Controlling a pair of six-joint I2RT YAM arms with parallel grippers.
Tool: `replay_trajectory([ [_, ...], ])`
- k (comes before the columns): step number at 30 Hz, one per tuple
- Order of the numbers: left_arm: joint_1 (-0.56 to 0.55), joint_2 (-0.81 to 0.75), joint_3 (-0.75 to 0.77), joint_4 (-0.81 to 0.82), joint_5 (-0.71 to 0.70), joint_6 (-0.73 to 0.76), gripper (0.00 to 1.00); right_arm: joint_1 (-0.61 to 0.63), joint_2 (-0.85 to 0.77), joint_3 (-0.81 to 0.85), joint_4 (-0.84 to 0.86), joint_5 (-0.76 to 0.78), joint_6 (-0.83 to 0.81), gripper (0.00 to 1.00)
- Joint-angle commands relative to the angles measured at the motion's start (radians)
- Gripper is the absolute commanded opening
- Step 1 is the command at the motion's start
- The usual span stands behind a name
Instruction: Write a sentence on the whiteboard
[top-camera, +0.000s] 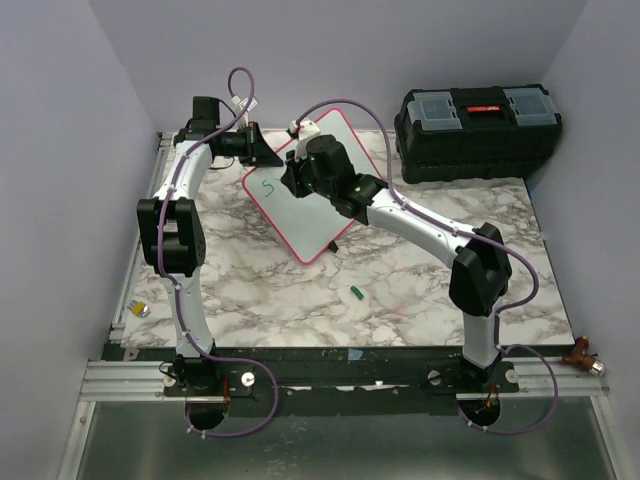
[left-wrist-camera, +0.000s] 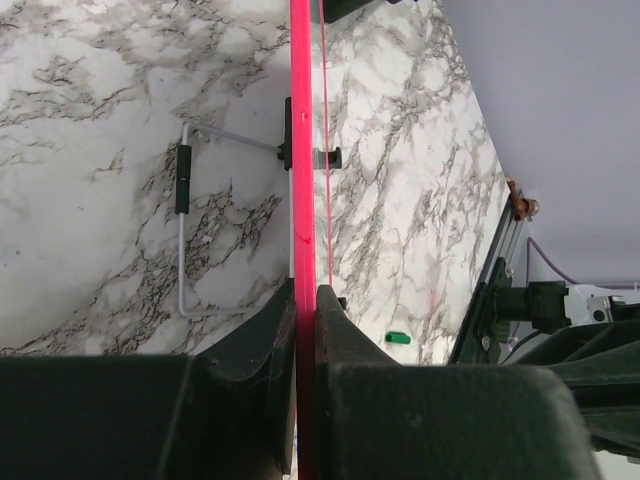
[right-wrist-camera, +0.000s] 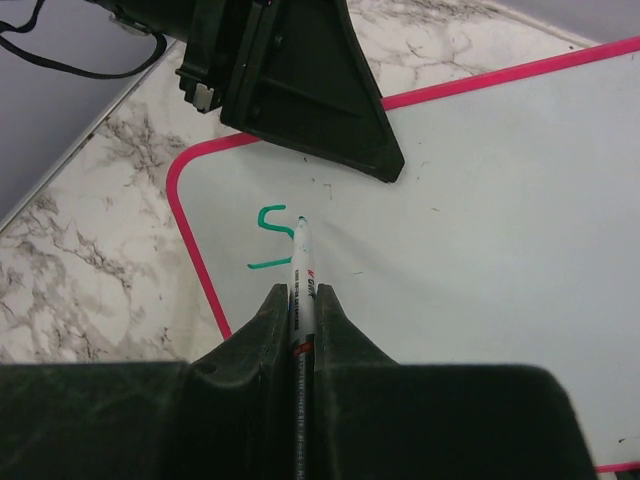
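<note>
The surface is a white marble-patterned slab with grey veining. Plain pale lavender walls enclose it on the left, far and right sides. An aluminium rail runs along the near edge, with a dull grey panel below it. A black toolbox with a red latch occupies the far right corner. Lighting is even and diffuse.

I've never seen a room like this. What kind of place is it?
Probably a robot lab or test booth: two robot arms bolted at the edge of a marble-patterned table, plain walls around it, and a black toolbox at the back.
</note>
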Motion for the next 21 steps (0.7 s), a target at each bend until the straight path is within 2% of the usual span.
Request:
replay_trajectory([
  [1, -0.020, 0.018, 0.025, -0.019, 0.029, 0.043, 0.00, 0.001, 0.031, 0.035, -0.022, -0.027, -0.005, 0.01],
  [21, -0.020, 0.020, 0.030, -0.023, 0.029, 0.046, 0.00, 0.000, 0.090, 0.073, -0.027, 0.009, -0.003, 0.01],
])
